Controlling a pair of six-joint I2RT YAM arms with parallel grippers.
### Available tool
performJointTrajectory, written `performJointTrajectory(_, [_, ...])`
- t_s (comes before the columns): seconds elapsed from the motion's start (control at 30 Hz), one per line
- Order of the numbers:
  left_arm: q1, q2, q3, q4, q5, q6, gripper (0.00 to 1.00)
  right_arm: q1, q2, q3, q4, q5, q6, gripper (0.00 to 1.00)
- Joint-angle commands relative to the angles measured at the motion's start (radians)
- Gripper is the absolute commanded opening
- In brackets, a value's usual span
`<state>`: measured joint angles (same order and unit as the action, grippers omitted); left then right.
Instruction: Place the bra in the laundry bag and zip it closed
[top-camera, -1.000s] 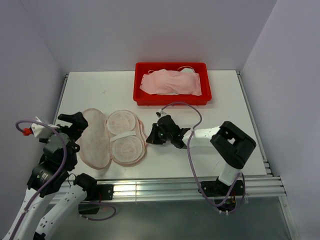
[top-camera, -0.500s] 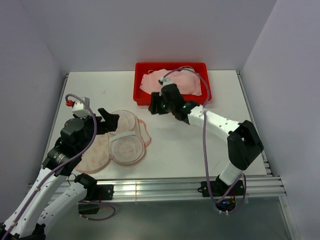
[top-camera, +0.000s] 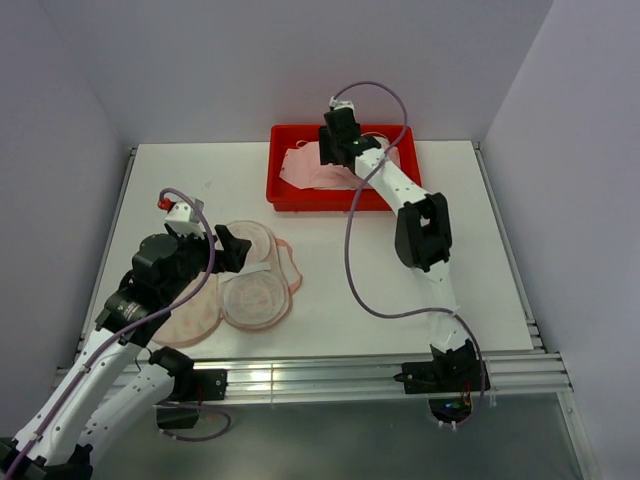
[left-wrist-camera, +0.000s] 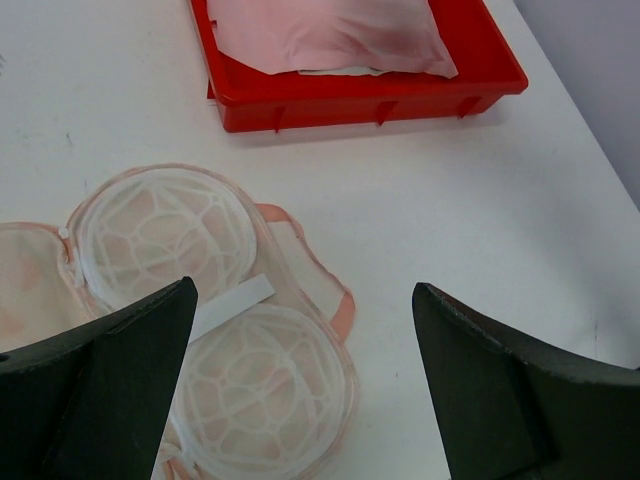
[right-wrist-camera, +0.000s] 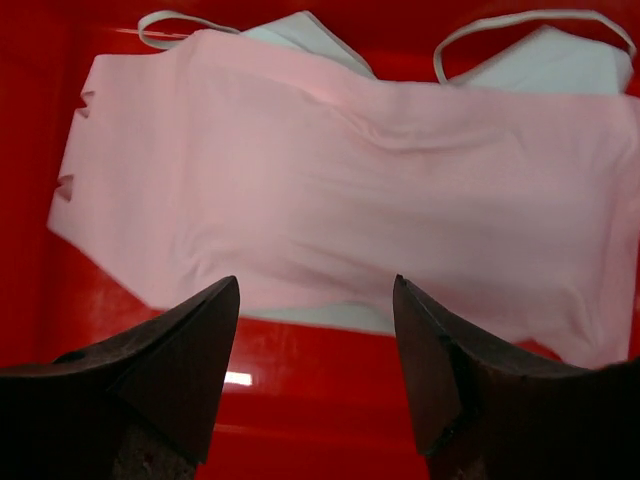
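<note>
The laundry bag (top-camera: 190, 305) lies unzipped and spread flat at the table's front left, its two round mesh cups (left-wrist-camera: 165, 235) facing up. My left gripper (top-camera: 232, 247) hovers over the bag's right half, open with nothing between its jaws (left-wrist-camera: 304, 290). The bra (top-camera: 308, 167), soft pink with white straps, lies in the red tray (top-camera: 290, 200) at the back. My right gripper (top-camera: 338, 150) reaches out over that tray, open and empty (right-wrist-camera: 315, 285), just above the near edge of the bra (right-wrist-camera: 350, 170).
The red tray (left-wrist-camera: 350, 100) has raised walls all round (right-wrist-camera: 300, 420). The right arm stretches diagonally across the table's middle with its purple cable looping beside it. Grey walls close in the left, back and right sides.
The right arm swung from beside the bag up to the red tray, and its jaws went from shut to open. The left gripper moved right, over the bag.
</note>
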<state>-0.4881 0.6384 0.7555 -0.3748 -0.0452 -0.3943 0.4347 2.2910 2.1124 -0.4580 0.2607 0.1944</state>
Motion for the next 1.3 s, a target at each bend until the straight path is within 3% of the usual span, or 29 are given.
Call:
performJointTrajectory(0.0, [0.009, -0.005, -0.002, 0.039, 0.047, 0.035, 0.96, 0.003, 0.119, 0.236, -0.142, 0.061, -0.104, 0.71])
performJointTrajectory(0.13, [0.023, 0.015, 0.001, 0.042, 0.067, 0.037, 0.95, -0.004, 0.185, 0.273, -0.088, 0.031, -0.093, 0.82])
performJointTrajectory(0.33, [0.060, 0.033, 0.001, 0.046, 0.096, 0.034, 0.94, -0.004, 0.234, 0.282, -0.042, -0.077, 0.012, 0.79])
performJointTrajectory(0.9, [0.082, -0.008, -0.005, 0.063, 0.117, 0.026, 0.91, -0.005, 0.263, 0.296, -0.047, 0.006, 0.146, 0.77])
performJointTrajectory(1.27, [0.083, -0.019, -0.005, 0.082, 0.119, 0.014, 0.90, -0.048, 0.278, 0.268, -0.068, -0.113, 0.278, 0.79])
